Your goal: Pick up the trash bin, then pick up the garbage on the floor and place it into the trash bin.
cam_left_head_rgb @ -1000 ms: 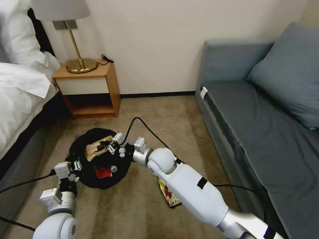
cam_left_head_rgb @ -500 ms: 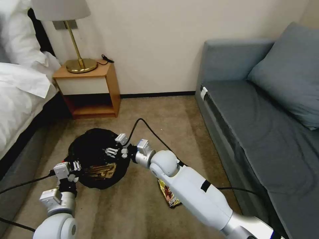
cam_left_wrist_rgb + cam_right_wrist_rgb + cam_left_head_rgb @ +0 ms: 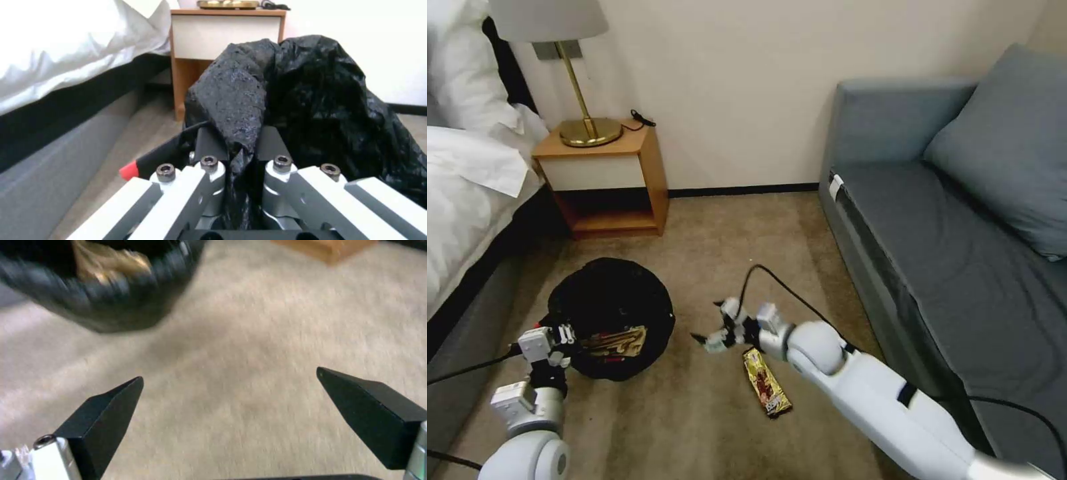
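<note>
Head view has the gold-brown snack wrapper [image 3: 767, 391] flat on the carpet [image 3: 707, 413], long axis running away from the robot toward the wall, just beside the right tool [image 3: 708, 330], whose fingers are spread wide and empty, the right arm reaching low and forward. The left tool [image 3: 239, 151] is clamped on the bag-lined rim of the trash bin [image 3: 610, 317], which holds crumpled tan paper [image 3: 617, 341]

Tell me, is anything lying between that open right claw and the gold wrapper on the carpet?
Nothing visible does. The right tool hangs open above bare carpet, and the gold snack wrapper lies flat just beside it, nearer the robot. The trash bin, held at its rim by the left tool, stands off to the side.
</note>
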### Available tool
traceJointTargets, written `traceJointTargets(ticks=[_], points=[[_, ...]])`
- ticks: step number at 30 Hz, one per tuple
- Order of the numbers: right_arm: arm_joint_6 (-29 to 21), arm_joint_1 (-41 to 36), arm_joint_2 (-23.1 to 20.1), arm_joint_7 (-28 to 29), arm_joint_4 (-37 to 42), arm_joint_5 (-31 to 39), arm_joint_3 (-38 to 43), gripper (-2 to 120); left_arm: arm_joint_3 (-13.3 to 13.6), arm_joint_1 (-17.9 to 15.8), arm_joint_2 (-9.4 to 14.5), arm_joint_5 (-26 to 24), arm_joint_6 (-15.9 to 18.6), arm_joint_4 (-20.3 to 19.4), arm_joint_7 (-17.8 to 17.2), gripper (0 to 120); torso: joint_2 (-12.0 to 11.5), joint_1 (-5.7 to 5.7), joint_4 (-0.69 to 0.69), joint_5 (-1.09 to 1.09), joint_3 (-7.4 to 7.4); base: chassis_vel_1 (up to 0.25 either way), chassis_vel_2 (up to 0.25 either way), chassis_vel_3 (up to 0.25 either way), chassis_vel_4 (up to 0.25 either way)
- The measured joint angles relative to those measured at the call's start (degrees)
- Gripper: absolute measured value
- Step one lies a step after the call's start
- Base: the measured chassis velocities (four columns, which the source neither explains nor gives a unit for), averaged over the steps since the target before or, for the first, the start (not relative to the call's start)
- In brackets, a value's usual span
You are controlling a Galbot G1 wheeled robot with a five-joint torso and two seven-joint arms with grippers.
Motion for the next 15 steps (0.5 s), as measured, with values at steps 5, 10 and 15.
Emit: traceJointTargets(ticks=[5, 10, 15], points=[[-3.76, -1.32, 0.09, 1.09, -3.17, -1.34, 0.3, 100, 0.12, -0.06, 0.07, 0.04, 0.0, 0.39, -0.04, 7, 0.0, 0.0, 0.0, -0.01, 0.0, 0.0, 0.0, 0.0, 0.0], [-4.04, -0.19, 1.88, -0.47, -9.8, -3.53, 0.84, 100, 0.17, 0.3, 0.19, 0.14, 0.0, 0.43, -0.05, 7, 0.0, 0.0, 0.0, 0.0, 0.0, 0.0, 0.0, 0.0, 0.0], [-2.75, 1.83, 4.13, -1.8, -17.25, -6.47, 1.42, 100, -0.11, 1.06, 0.37, 0.08, -0.02, 0.2, 0.24, 7, 0.0, 0.0, 0.01, -0.01, 0.01, 0.0, 0.0, 0.0, 0.0]])
